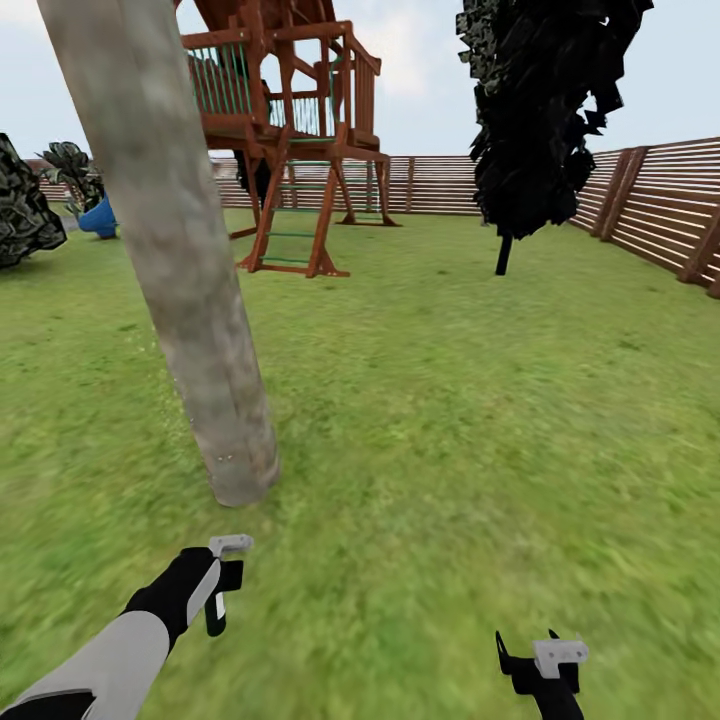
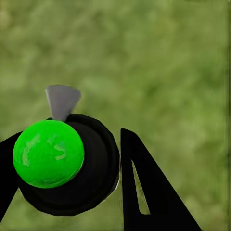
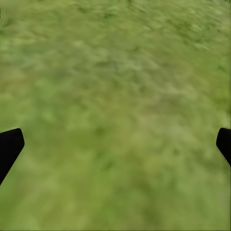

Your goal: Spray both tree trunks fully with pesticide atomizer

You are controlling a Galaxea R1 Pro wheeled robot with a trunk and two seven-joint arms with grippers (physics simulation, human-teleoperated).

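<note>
Lawn (image 1: 450,400), slat fence (image 1: 660,200) far right, tree trunk (image 1: 180,260) near left. Left gripper (image 1: 222,590) low by trunk, clamping the atomizer (image 2: 67,166). Right gripper (image 1: 545,665) wide, empty.

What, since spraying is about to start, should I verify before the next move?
1. Pesticide atomizer sits between the left gripper jaws: ok.
2. Near tree trunk stands just ahead of the left gripper: ok.
3. Nozzle aimed at that trunk: cannot tell.
4. Pesticide covering the trunk: cannot tell.
5. Right gripper open, over bare grass: ok.
6. Far tree within spray range: probably not ok, it stands near the fence.
</note>
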